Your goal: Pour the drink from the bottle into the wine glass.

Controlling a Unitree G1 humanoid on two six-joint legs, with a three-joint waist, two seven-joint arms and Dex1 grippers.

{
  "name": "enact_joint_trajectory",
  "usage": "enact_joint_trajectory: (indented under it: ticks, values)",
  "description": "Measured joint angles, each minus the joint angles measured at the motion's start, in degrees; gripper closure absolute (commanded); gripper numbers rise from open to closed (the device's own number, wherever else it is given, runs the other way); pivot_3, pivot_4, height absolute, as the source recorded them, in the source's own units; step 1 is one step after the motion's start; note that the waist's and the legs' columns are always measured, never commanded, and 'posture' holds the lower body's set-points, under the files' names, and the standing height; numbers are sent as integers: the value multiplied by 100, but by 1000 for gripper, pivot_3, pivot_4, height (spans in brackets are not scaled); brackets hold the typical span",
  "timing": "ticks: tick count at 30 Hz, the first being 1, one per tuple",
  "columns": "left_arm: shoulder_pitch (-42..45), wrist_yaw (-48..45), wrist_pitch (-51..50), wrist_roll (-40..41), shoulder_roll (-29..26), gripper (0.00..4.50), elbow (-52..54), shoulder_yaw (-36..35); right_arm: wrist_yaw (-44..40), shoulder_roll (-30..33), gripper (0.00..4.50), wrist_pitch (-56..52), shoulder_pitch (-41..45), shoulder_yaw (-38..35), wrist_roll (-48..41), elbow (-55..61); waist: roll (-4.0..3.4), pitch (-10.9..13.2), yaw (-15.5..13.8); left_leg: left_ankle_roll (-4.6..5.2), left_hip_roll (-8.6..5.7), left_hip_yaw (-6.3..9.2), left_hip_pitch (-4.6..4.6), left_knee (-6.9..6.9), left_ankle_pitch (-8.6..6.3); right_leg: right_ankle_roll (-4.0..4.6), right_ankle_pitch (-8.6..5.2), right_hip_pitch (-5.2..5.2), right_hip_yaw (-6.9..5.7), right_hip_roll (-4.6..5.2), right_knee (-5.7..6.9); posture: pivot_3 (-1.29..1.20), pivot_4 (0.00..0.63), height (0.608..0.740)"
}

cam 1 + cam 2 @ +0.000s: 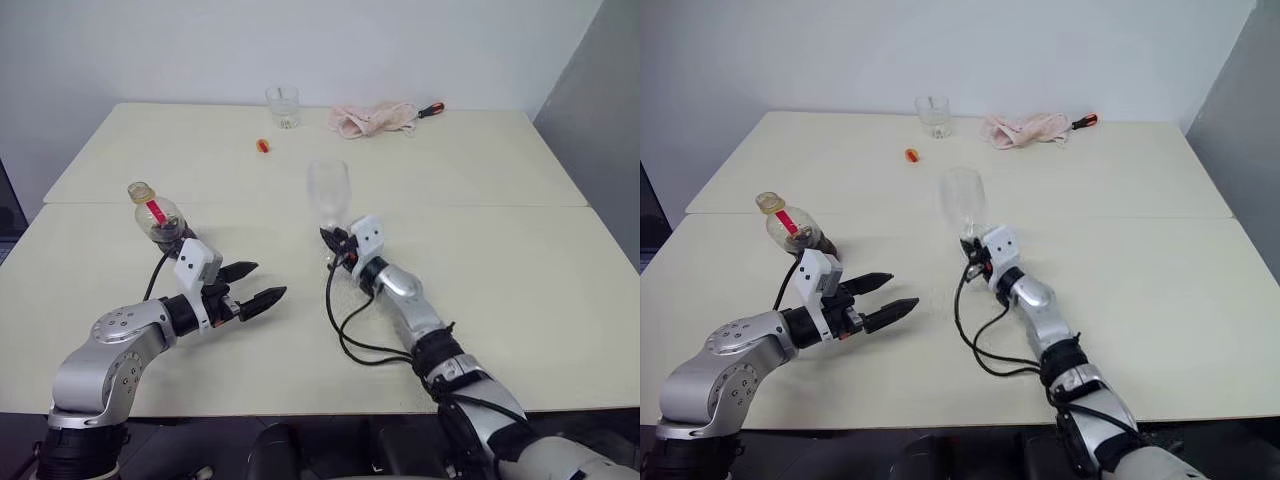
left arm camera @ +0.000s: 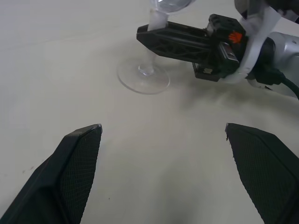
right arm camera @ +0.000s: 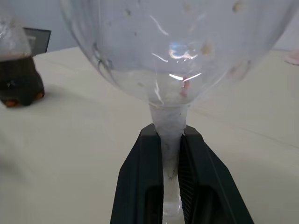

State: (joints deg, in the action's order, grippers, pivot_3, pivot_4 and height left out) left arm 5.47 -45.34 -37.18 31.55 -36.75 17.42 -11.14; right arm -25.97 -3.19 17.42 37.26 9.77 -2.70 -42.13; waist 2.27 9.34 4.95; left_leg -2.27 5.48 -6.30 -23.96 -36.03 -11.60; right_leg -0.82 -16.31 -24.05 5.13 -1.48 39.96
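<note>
Clear and empty, the wine glass (image 1: 328, 192) stands mid-table, its stem pinched by the right gripper (image 3: 171, 154), which is moving it into place for the pour. Left gripper (image 1: 252, 285) hangs with fingers spread wide, holding nothing, just beside the uncapped bottle (image 1: 155, 216), where the drink (image 3: 18, 86) sits low. Its wrist view reveals the foot (image 2: 143, 80) flat on the table (image 1: 520, 250).
</note>
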Motion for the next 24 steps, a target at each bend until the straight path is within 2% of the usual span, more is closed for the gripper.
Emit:
enact_joint_trajectory:
  ticks: [8,10,11,16,18,20,21,24]
  values:
    - [203,-27,26,-29,0,0,-208,83,9,89,4349,-28,13,98,280,93,7,-4,1,0,0,-1,7,-3,0,0,0,4,2,0,1,0,150,740]
    - [229,-32,35,-34,0,0,-234,98,9,91,3541,-50,70,97,367,68,7,-4,2,0,0,-1,8,-3,1,0,0,4,2,0,1,0,150,740]
    - [237,-32,37,-38,0,0,-236,101,8,97,3374,-106,88,98,376,23,8,-5,2,0,0,0,7,-3,1,1,0,4,2,0,1,0,150,740]
    - [189,27,285,-191,10,0,-311,103,-4,204,1647,-372,50,131,509,-100,9,-2,2,0,0,-6,3,-2,1,1,0,0,8,0,0,0,150,740]
    - [100,171,587,-369,147,0,-433,75,-30,264,968,-429,48,169,599,-51,9,-2,3,0,0,-8,3,0,1,1,0,-1,7,3,0,0,150,740]
    - [-111,405,1006,-466,526,0,-556,-75,-110,319,288,-569,-4,196,604,191,9,-3,7,0,2,-12,3,1,0,1,0,-2,10,7,0,0,150,740]
    - [-263,499,1174,-500,671,0,-613,-104,-156,351,75,-655,-39,221,603,354,9,-3,8,-1,1,-10,2,1,0,1,0,-2,8,8,0,0,150,740]
    - [-684,742,1472,-522,980,0,-654,-272,-444,560,75,-1113,-252,270,562,1002,10,-2,-13,-1,6,-4,0,4,0,3,-2,-2,0,13,0,0,150,740]
